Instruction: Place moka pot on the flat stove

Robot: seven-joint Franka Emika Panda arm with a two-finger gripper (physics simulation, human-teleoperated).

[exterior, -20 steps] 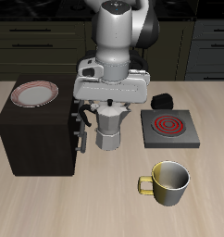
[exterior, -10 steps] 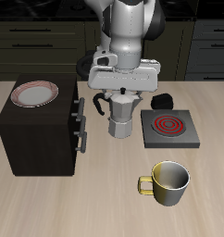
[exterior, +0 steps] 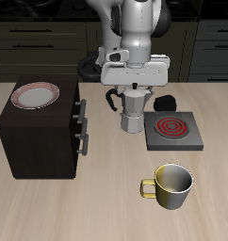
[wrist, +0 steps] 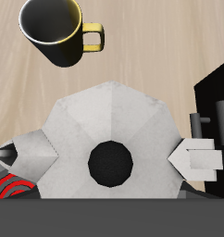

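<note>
The moka pot [exterior: 133, 111] is silver and faceted, with a dark side handle. My gripper [exterior: 133, 89] is shut on its top and holds it upright just off the table, beside the flat stove [exterior: 172, 131]. The stove is a thin grey plate with a red spiral coil and a black knob block [exterior: 165, 101] at its back. In the wrist view the moka pot [wrist: 112, 130] fills the frame from above, and a bit of the red coil [wrist: 6, 188] shows at the pot's edge.
A tall dark cabinet [exterior: 39, 141] with drawer handles stands beside the pot and carries a red-rimmed plate [exterior: 37, 94]. A grey mug [exterior: 172, 185] with a yellow handle stands near the table's front edge and also shows in the wrist view [wrist: 54, 32].
My gripper has carried the moka pot sideways away from the cabinet towards the stove. The pot now hangs next to the stove's edge.
</note>
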